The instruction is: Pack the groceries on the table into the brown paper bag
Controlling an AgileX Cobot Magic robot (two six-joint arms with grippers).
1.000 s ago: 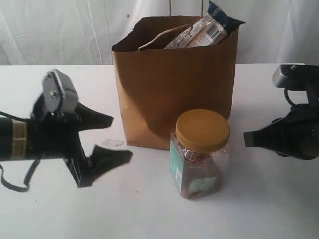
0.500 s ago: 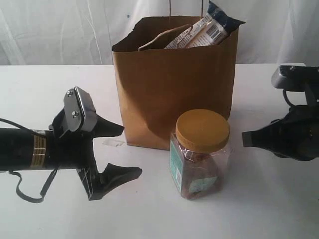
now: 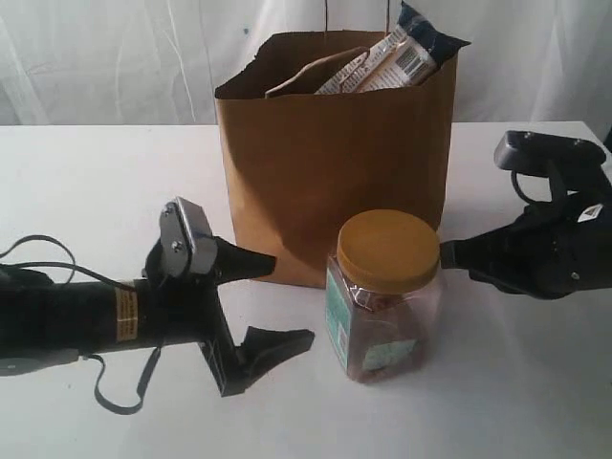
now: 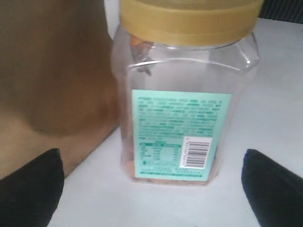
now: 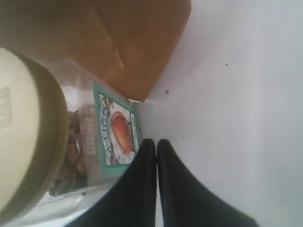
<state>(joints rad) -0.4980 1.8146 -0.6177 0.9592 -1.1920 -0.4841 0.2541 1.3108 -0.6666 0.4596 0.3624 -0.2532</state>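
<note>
Left gripper (image 3: 290, 298) spread wide, empty, pointing at yellow-lidded clear jar (image 3: 386, 306), not touching it. Right gripper (image 3: 449, 254) shut, nothing held, tip just beside jar lid on the other side. Jar upright on bench (image 3: 86, 182), close against brown paper bag (image 3: 325, 163). Long dark-blue pasta packet (image 3: 421, 43) sticks out of bag top.

Brown paper bag (image 3: 325, 163) hides the lower part of the long dark-blue pasta packet (image 3: 421, 43) and most of a pale wrapped item (image 3: 330, 72) beside it (unidentifiable); handles (image 3: 325, 14) cut off at exterior view's top edge. Yellow-lidded clear jar (image 3: 385, 296): lid (image 4: 189, 19) cropped in both wrist views, label (image 4: 180, 135) print too small to read, contents a brownish blur. Left gripper (image 3: 290, 298) fingers (image 4: 28, 189) show only as tips at the left wrist frame's edge; tiny clear scrap (image 3: 216, 274) on the table (image 3: 96, 172) by the bag too small to identify.
</note>
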